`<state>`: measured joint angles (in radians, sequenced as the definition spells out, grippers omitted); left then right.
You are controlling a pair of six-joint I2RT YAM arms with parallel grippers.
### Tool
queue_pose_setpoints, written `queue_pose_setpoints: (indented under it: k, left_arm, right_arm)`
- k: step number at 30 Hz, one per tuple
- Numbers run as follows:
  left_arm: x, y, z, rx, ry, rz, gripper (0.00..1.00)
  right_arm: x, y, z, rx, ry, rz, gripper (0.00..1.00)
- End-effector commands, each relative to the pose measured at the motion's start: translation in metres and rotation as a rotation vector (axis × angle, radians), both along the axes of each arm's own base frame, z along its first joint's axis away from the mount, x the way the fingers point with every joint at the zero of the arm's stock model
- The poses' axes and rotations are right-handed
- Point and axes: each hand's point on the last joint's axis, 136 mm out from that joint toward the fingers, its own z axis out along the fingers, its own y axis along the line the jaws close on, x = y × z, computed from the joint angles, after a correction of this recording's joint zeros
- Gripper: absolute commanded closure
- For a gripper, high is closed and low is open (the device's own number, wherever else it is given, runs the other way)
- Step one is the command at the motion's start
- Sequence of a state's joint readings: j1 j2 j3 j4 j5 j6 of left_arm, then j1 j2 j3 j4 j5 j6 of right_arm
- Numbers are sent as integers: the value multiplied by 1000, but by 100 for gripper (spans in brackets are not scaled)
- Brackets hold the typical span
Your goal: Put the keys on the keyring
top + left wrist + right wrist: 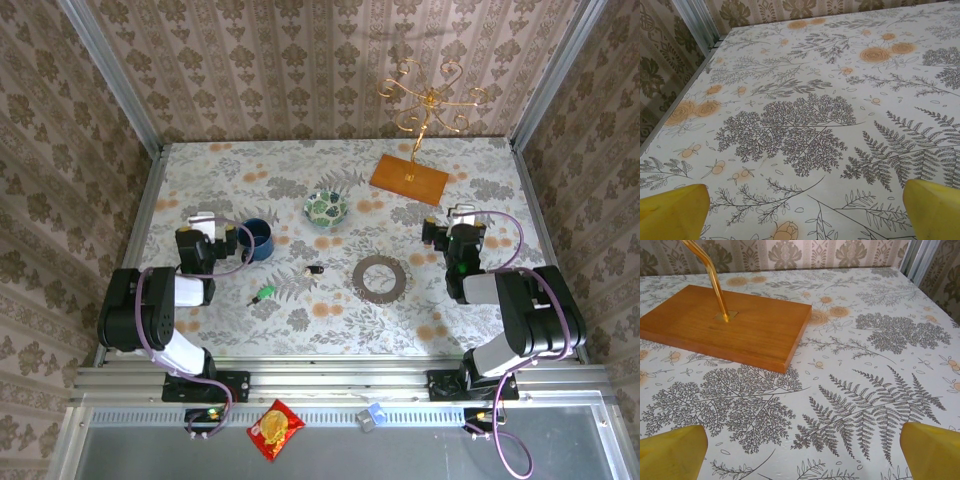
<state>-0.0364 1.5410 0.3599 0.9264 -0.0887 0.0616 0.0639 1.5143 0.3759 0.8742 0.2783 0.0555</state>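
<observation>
Top external view shows the keyring (381, 278) lying flat on the table (330, 322), between the two arms but nearer to the right one. Both keys lie to the left of the keyring. The black-headed key (315, 269) is near its left edge but apart from it. The green-headed key (264, 294) is further left and a little closer to the arm bases. The green one lies on a diagonal, with its blade pointing away from the keyring toward the near-left. The black one is too small to tell its direction surely (it looks roughly left-to-right).

The left gripper (203, 220) hangs well left of the keyring, beyond the keys and just beside the blue mug (258, 240). Its jaws are wide apart with nothing between them; in the left wrist view its yellow fingertips (672, 212) stand over bare table. The right gripper (462, 212) is to the right of the keyring and beyond it, also spread wide and empty.

I judge the left arm is nearer to both keys, so reaching one calls for a move toward its own base and rightward. The right arm is nearer to the keyring.
</observation>
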Motion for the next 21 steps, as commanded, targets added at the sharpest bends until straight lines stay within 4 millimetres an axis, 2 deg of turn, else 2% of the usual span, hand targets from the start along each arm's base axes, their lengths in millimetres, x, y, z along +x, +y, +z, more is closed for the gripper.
queue_pose_setpoints:
  k: [1, 4, 8, 10, 14, 17, 19, 21]
  left_arm:
    - [-7, 5, 27, -11, -80, 21, 0]
    - [-15, 10, 50, -14, -111, 47, 0]
    - [-24, 11, 78, -84, -148, 76, 0]
    - [-27, 7, 85, -125, -145, 63, 0]
    - [-35, -6, 95, -220, -108, 11, 0]
    - [-42, -18, 97, -304, -64, -28, 0]
    - [-48, -26, 95, -357, -28, -45, 3]
    - [-54, -40, 89, -408, 7, -81, 10]
  right_arm:
    - [-7, 2, 21, -18, -72, 4, 0]
    - [-12, 1, 51, -7, -27, -13, 0]
    - [-24, 0, 79, 75, 5, -48, 0]
    - [-33, -2, 88, 124, 11, -76, 0]
    - [-57, -4, 91, 232, 49, -127, 4]
    - [-72, 2, 88, 339, 91, -138, 12]
    - [-80, 19, 82, 423, 151, -88, 18]
    - [-86, 39, 77, 464, 224, -9, 24]
